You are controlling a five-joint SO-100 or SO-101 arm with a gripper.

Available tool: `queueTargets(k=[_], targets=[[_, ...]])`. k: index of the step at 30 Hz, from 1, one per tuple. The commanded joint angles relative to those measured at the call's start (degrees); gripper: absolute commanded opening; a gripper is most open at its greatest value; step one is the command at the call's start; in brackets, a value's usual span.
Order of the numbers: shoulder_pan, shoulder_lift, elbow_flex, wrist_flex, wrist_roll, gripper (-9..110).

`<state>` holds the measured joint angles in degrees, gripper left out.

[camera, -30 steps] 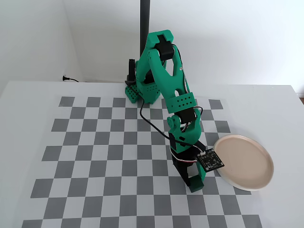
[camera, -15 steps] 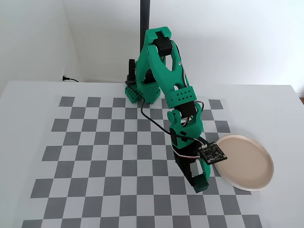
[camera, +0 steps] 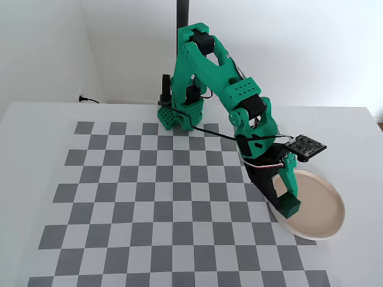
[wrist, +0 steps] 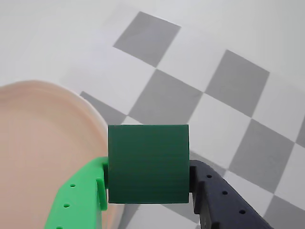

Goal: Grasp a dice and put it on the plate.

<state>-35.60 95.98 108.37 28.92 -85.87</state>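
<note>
My gripper [wrist: 148,183] is shut on the dice [wrist: 148,163], a plain dark green cube held between the bright green finger [wrist: 81,198] and the black finger [wrist: 224,200]. In the fixed view the gripper [camera: 286,202] holds the dice [camera: 290,206] just above the left rim of the plate [camera: 320,209], a round pinkish-beige dish at the right of the checkered mat. In the wrist view the plate [wrist: 43,152] fills the lower left, with the dice over its edge.
The grey and white checkered mat [camera: 155,197] covers the table. The arm's base [camera: 179,116] stands at the back edge of the mat. A black post [camera: 182,15] rises behind it. The white table edge lies right of the plate.
</note>
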Motion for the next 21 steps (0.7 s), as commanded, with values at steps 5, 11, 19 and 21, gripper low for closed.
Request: queueTargets(k=[5, 11, 19, 21], targets=[[-6.86, 2.55, -5.8, -5.89, -1.23, -4], [-11.69, -2.37, -6.94, -8.79, -1.76, -4], [-14.59, -14.15, -15.47, -4.75, 1.23, -4], [-14.94, -16.61, -16.26, -5.1, 1.58, -4]])
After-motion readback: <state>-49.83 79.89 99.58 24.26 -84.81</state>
